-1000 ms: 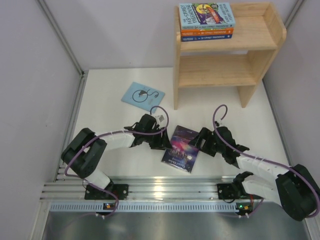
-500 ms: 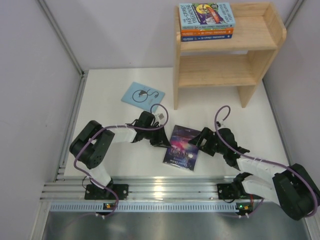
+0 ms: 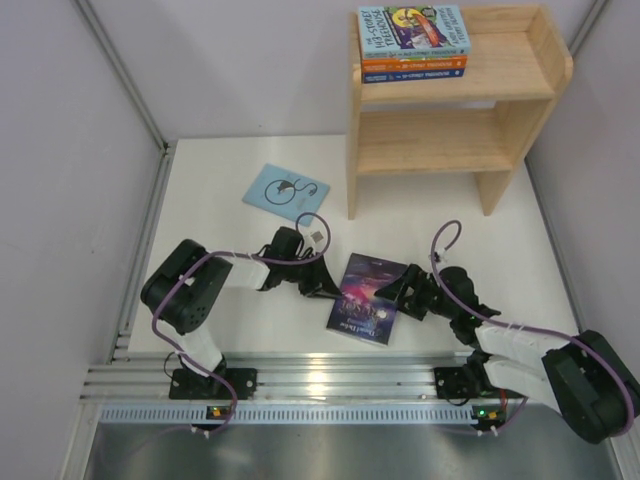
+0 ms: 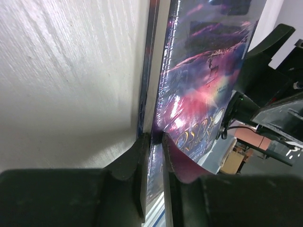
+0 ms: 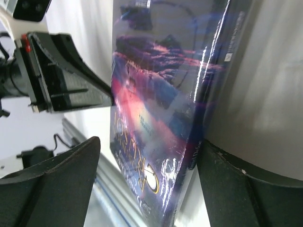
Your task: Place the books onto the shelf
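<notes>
Overhead, a pale blue book (image 3: 285, 192) with a line drawing lies flat on the white table (image 3: 210, 215), beyond and to the left of the galaxy book (image 3: 365, 310), well apart from it.

At the galaxy book's left edge sits the left gripper (image 3: 330, 288). Only its wrist camera shows the grip: the left gripper (image 4: 154, 142) is clenched on that edge, 1 finger on each side of the thin galaxy book (image 4: 203, 71), whose edge stands just off the table (image 4: 71, 71).

Gold capitals run across the glossy purple cover, but they are cut off and no whole word can be read.

At the galaxy book's right edge, the right gripper (image 3: 395, 295) looks merely close from above. Its wrist view shows the right gripper (image 5: 151, 184) spread wide with the galaxy book (image 5: 161, 94) between the fingers, the cover-side finger standing clear of it. The same view catches the left gripper (image 5: 61, 80) across the cover.

Beyond and to the right of the galaxy book stands the wooden shelf (image 3: 548, 60), with a stack of 3 books (image 3: 413, 40) on its top level; their titles are too small to read.
</notes>
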`<action>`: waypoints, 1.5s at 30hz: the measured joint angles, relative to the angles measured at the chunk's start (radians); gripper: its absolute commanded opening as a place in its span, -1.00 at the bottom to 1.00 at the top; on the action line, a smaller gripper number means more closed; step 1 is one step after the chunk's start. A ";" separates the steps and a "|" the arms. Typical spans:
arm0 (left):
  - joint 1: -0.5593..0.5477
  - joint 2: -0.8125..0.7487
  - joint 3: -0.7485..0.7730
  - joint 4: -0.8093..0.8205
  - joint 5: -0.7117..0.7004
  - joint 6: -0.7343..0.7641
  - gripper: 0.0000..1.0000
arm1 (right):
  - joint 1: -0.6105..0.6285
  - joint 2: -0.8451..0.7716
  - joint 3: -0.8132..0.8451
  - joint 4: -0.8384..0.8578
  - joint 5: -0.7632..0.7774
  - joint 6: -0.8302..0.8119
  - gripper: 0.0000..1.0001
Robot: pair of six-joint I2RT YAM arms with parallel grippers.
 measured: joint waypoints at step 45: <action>0.165 -0.530 0.398 -0.579 -0.071 0.013 0.97 | 0.013 -0.427 0.484 -0.549 0.304 0.037 -1.00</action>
